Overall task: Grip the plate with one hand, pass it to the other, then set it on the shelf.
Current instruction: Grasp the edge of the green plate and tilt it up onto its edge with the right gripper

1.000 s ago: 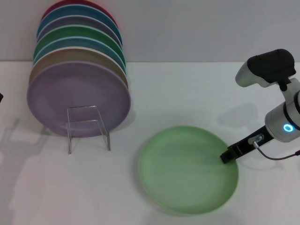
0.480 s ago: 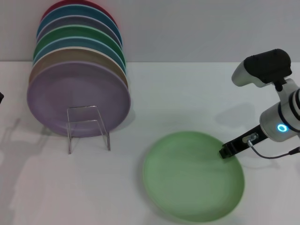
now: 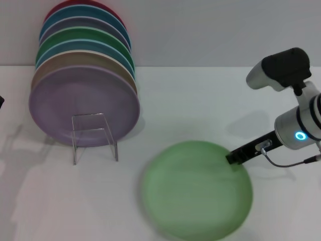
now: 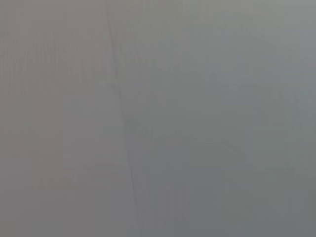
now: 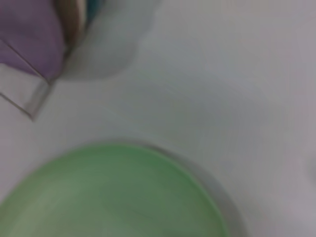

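Observation:
The pale mint-green plate (image 3: 195, 190) hangs low over the white table at the front centre, blurred by motion. My right gripper (image 3: 234, 157), slim and black below the blue ring, is shut on the plate's right rim. The right wrist view shows the plate (image 5: 108, 197) close up, with a shadow along its edge. The wire shelf (image 3: 93, 135) stands at the left, and its corner (image 5: 30, 101) also shows from the right wrist. Only a dark sliver of my left arm (image 3: 1, 102) shows, at the left edge. The left wrist view is plain grey.
A row of coloured plates leans on the shelf against the back wall, with a lavender plate (image 3: 83, 106) in front and a darker green one (image 3: 85, 39) behind. White table lies between the shelf and the held plate.
The right gripper has drawn up and to the left with the plate. The plate has shifted left and now looks blurred. The stack on the shelf has not moved.

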